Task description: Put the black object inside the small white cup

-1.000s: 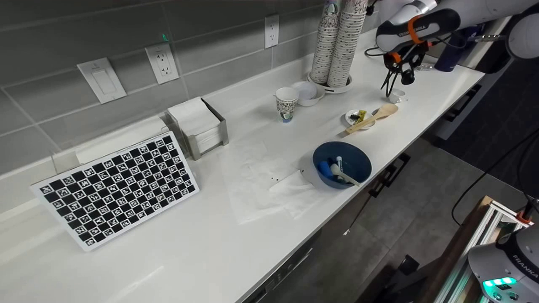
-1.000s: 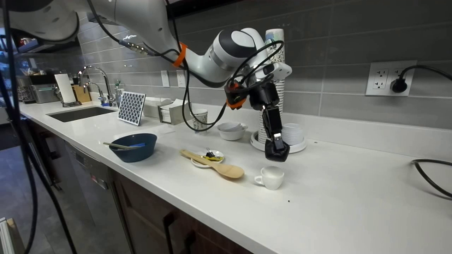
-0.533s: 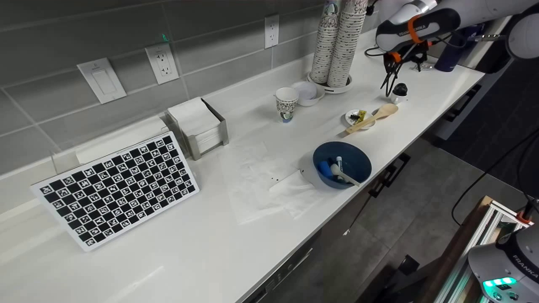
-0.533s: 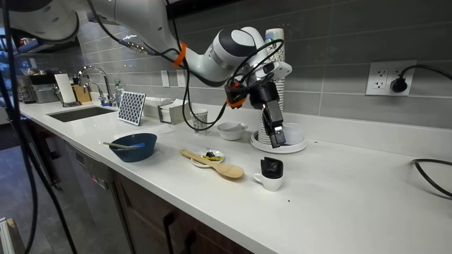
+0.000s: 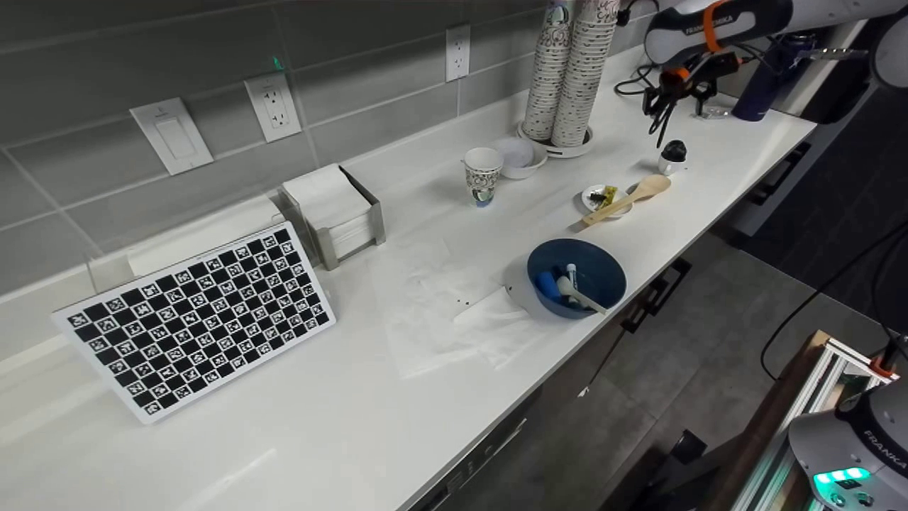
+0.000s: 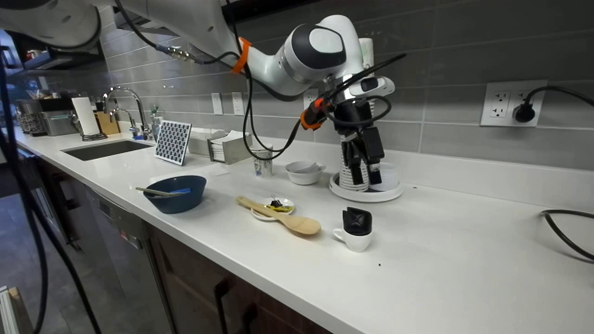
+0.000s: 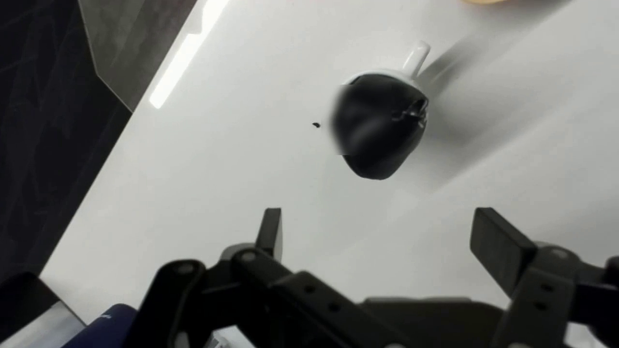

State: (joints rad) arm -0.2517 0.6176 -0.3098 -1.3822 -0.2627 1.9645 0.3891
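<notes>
The black object (image 6: 357,221) sits in the mouth of the small white cup (image 6: 356,242), its upper part standing up above the rim; its lower end is hidden inside. Both exterior views show the same, with the black lump (image 5: 674,150) on top of the cup (image 5: 668,167). From above, in the wrist view, the black object (image 7: 382,130) covers most of the cup, leaving its handle (image 7: 417,59) and a bit of rim visible. My gripper (image 7: 377,217) is open, its fingers wide apart with only counter seen between them. It hangs above the counter, clear of cup and object.
Beside the cup lies a wooden spoon (image 6: 301,225), its handle across a small white dish (image 6: 260,215). A dark-blue bowl (image 6: 181,199) stands further along the counter. Behind the gripper are stacked paper cups (image 5: 583,78) on a round tray (image 6: 366,196). A dark-blue bottle (image 5: 770,85) stands at the far end.
The gripper has opened and let go of the black object, which dropped from above into the cup's mouth. The arm has since risen and shifted slightly away from the cup.
</notes>
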